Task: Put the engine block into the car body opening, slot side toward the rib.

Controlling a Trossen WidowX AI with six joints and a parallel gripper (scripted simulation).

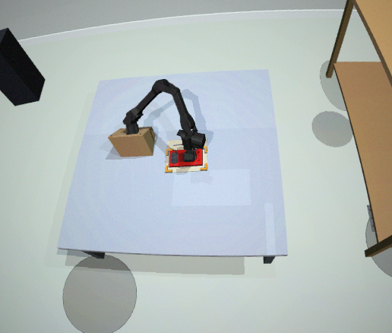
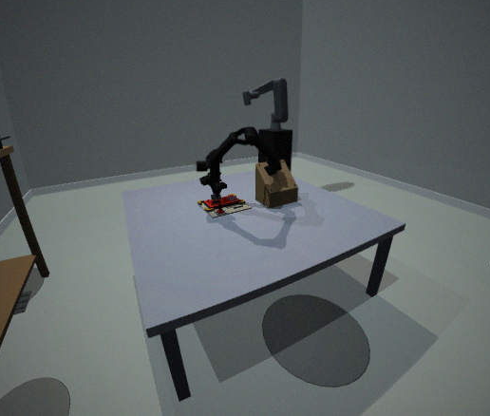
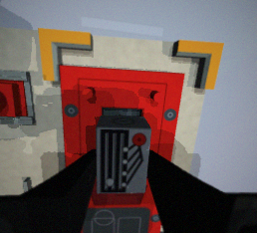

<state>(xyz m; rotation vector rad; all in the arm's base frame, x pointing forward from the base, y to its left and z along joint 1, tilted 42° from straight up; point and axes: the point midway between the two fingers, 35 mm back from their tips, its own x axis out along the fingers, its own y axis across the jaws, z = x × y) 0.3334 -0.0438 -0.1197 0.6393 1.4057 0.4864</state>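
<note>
A tan block (image 2: 278,192) is noted on the table (image 2: 262,252), with the black arm (image 2: 249,134) mounted on it. The gripper (image 2: 216,197) is pointed down over the red car body (image 2: 224,201), which is seated on a pale board (image 2: 245,211). A grey arm (image 2: 280,100) is carried by a black pedestal (image 2: 287,138) behind.

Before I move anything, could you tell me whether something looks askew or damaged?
Nothing stands out: the red car body lies between its orange corner brackets, and the gripper grips the engine block, with no visible damage.
</note>
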